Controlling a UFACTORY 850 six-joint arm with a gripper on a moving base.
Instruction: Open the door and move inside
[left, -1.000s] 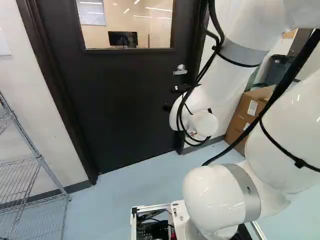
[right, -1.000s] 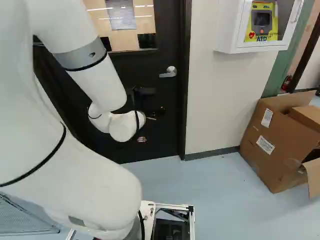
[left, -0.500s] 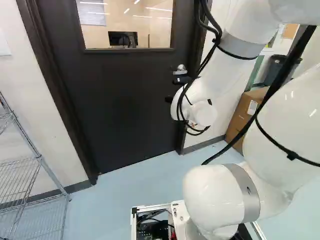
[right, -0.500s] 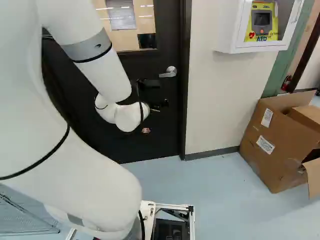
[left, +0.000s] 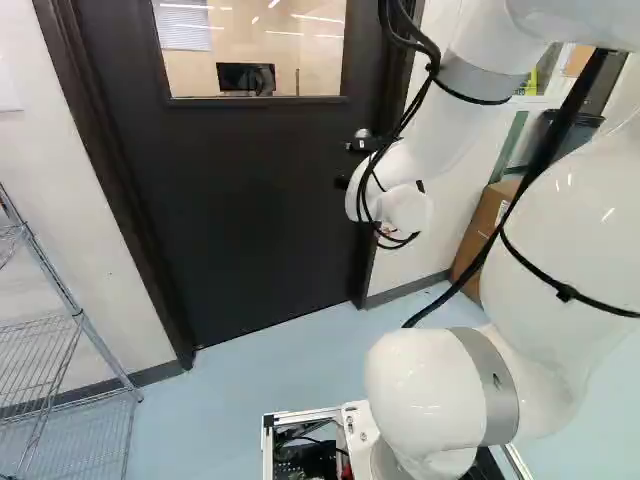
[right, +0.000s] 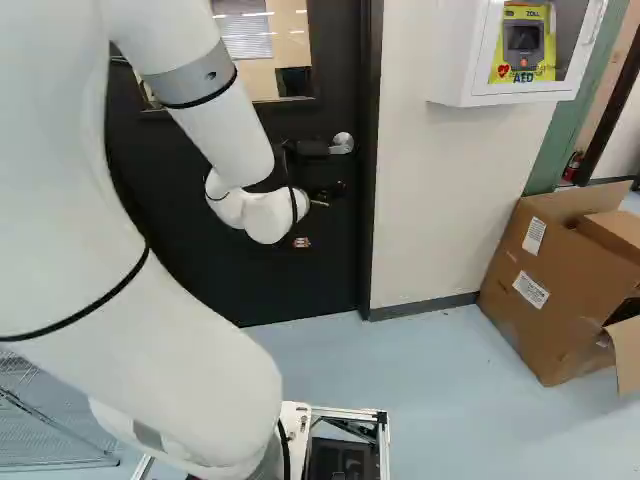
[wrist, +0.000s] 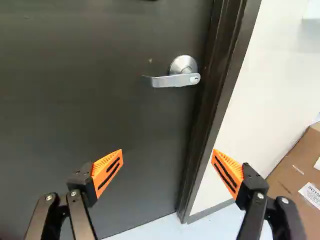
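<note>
Your tool (right: 331, 190) is wide open, empty, one handle (wrist: 172, 80) ahead. Only the wrist view shows its two pads (wrist: 107, 169); only base views show one window (left: 250, 50) in the door (left: 220, 200).

A plain, nearly black door (left: 250, 210) is standing upright and closed, sitting flush within its dark frame (wrist: 207, 115). A rectangular glass window (left: 235, 50) is filling part of its upper half. Near the frame, below the window's level, a silver lever handle (wrist: 170, 80) is jutting from a round metal rose (wrist: 183, 63); the lever is lying roughly level, pointing away from the nearby frame side, and its rose end is showing a keyhole.
</note>
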